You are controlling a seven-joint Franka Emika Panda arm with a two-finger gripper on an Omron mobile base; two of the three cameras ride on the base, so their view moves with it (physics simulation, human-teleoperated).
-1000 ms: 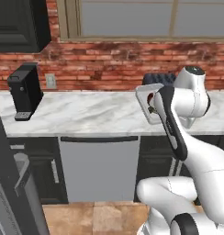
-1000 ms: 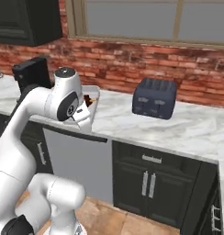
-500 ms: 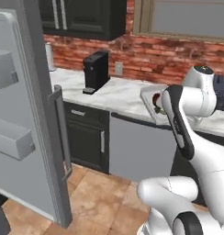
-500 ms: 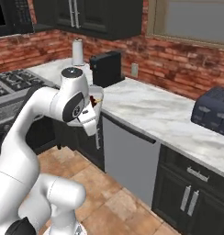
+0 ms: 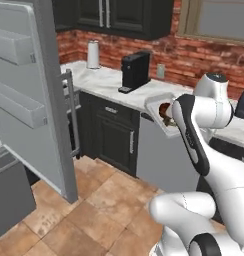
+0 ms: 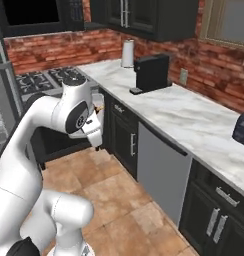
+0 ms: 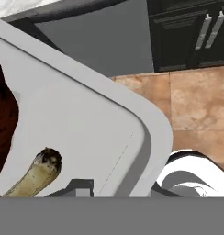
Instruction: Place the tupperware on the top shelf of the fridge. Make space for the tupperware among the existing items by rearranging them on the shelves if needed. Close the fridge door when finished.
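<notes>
The small, shallow, square translucent-white tupperware [image 5: 161, 111] with brown drumstick-shaped food inside is held up in the air at the end of the white arm, in front of the long marble surface [image 5: 109, 80] and just beside the arm's upper link. In the hand view its pale rim [image 7: 146, 133] crosses the picture on a slant, with a dark brown piece and a tan bone end lying in it. The gripper [image 7: 81, 187] is clamped shut on the tupperware at its edge, so the container hangs out to one side of the hand; it looks roughly level, which would keep the food from sliding.

To the left in the left base view stands the tall flat grey fridge door [image 5: 36, 95], swung wide open, its grey bins facing the room. The inside of the fridge cannot be seen from here, so how crowded the top ledge is cannot be told.

On the marble surface behind stand a black coffee machine [image 5: 133, 71] and a white paper-towel roll [image 5: 93, 54], well apart from the tupperware. A gas stove [image 6: 41, 82] sits further along, and the floor below is brown tile.

The step in hand looks like carrying the container toward the fridge; placing it and closing the door are not yet done.
</notes>
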